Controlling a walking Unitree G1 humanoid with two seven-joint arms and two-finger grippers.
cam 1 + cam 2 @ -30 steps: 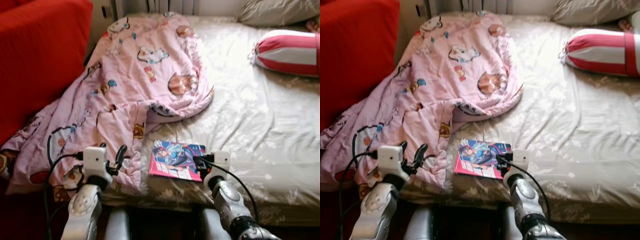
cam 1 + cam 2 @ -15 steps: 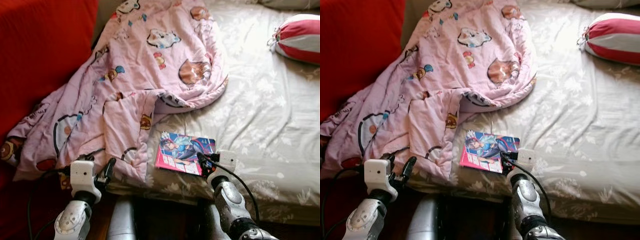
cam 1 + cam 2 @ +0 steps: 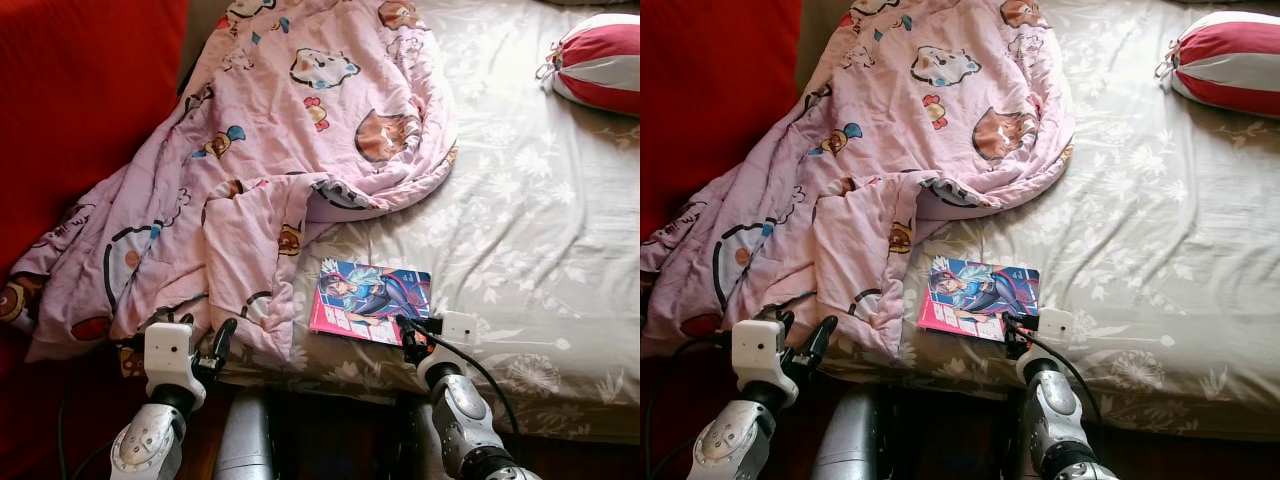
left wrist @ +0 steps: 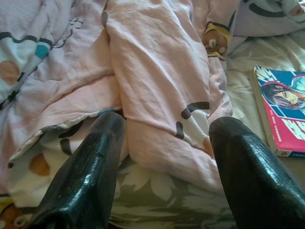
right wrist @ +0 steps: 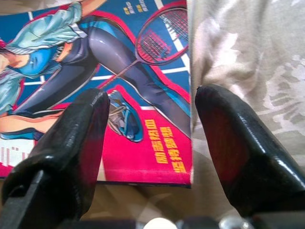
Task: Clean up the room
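Right wrist view shows the book (image 5: 119, 86) close up: a glossy cover in pink and blue, with a drawn figure swinging a racket and a line of characters near its lower edge. One book lies flat on the bed (image 3: 540, 230), near the front edge of the mattress and just beside the hanging fold of the blanket (image 3: 290, 150). The right gripper (image 3: 410, 335) sits at the book's near right corner, fingers (image 5: 76, 138) spread wide, one over the cover and the other over the sheet, nothing clamped. The left gripper (image 3: 205, 345) is at the bed's front edge by the blanket's lower fold, fingers (image 4: 86, 167) also wide apart and empty. One pink cartoon blanket is heaped over the left half of the bed, spilling down the side against a red couch (image 3: 70, 110). One red-and-white striped bolster (image 3: 595, 60) lies far right. Bare floral sheet stretches open between book and bolster.
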